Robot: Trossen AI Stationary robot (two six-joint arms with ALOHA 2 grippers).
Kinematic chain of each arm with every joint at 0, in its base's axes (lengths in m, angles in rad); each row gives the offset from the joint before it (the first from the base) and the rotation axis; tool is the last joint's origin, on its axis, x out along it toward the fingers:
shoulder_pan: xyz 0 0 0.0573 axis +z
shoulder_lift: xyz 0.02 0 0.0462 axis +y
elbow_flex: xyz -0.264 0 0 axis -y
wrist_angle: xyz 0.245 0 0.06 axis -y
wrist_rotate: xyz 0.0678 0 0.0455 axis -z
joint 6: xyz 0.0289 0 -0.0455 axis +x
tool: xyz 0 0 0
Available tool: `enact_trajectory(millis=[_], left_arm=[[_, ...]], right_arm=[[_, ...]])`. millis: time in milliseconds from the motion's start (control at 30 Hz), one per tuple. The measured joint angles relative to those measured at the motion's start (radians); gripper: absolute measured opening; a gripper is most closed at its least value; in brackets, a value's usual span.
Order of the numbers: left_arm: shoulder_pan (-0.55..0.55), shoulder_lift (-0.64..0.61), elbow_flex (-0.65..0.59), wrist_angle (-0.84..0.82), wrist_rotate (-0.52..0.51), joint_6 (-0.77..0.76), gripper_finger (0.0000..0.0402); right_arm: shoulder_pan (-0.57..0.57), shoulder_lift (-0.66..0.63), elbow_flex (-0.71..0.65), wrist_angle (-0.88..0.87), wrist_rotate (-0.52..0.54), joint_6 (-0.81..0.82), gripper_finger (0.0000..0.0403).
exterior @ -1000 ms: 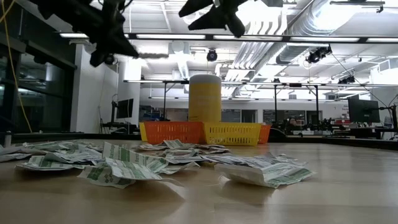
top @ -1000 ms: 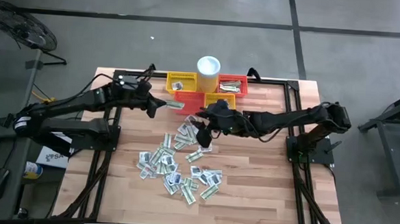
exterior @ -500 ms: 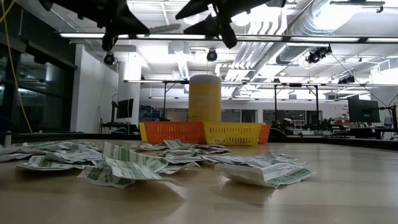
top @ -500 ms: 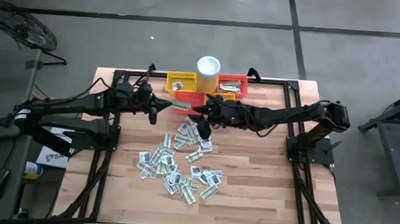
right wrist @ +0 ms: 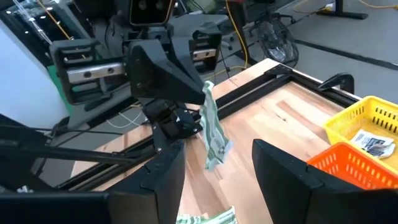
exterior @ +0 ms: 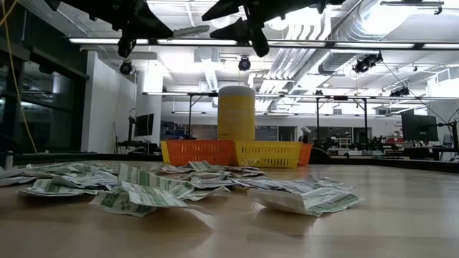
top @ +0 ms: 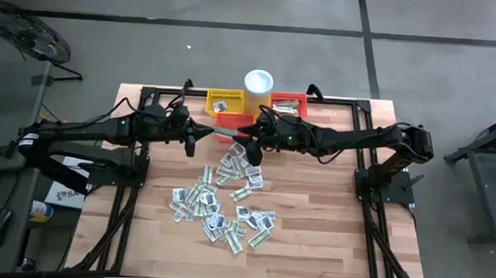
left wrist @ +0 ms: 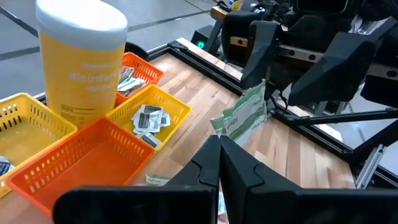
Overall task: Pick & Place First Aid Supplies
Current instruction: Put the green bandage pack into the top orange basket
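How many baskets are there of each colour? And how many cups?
Yellow baskets: 2
Orange baskets: 2
Cup: 1
Total: 5

At the top centre of your high view, a yellow basket (top: 225, 102), a red-orange basket (top: 287, 102) and a white-lidded cup (top: 259, 81) stand on the wooden worktop (top: 329, 220).
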Motion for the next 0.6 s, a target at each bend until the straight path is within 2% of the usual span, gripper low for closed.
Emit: enact_trajectory(millis=[233, 600], left_arm=[[0.000, 0.000, 0.000, 0.000, 0.001, 0.000, 0.0000], [0.001, 0.000, 0.000, -0.001, 0.019, -0.001, 0.0000]], right_arm=[[-0.002, 0.033, 0.000, 0.037, -0.013, 0.008, 0.0170], [-0.031, 0.041, 0.000, 0.050, -0.063, 0.026, 0.0109]])
